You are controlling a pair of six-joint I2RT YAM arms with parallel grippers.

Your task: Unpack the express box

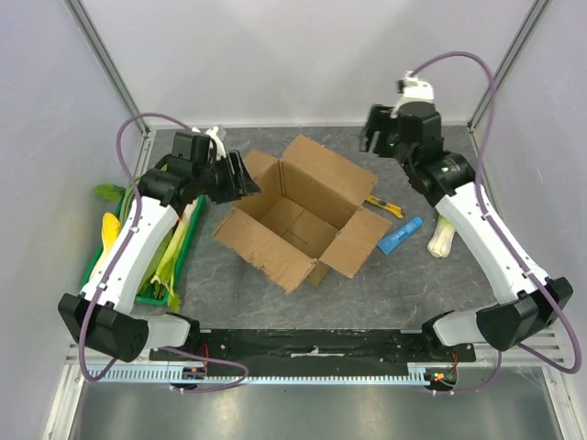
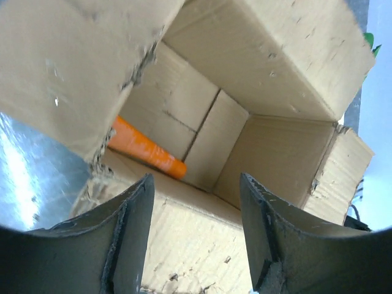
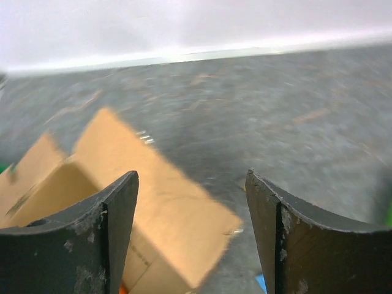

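The express box (image 1: 295,220) sits mid-table (image 1: 229,286), flaps spread. My left gripper (image 1: 240,174) hovers at its left flap, fingers apart. My right gripper (image 1: 374,136) hangs beyond it, likewise apart. An orange object (image 2: 146,153) lies inside.

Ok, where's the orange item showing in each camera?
Top external: not visible inside the express box.
Left wrist: orange item lying on the box floor, left of centre.
Right wrist: tiny orange sliver at the bottom edge, left of centre.
Shared landmark: the open express box, in all three.
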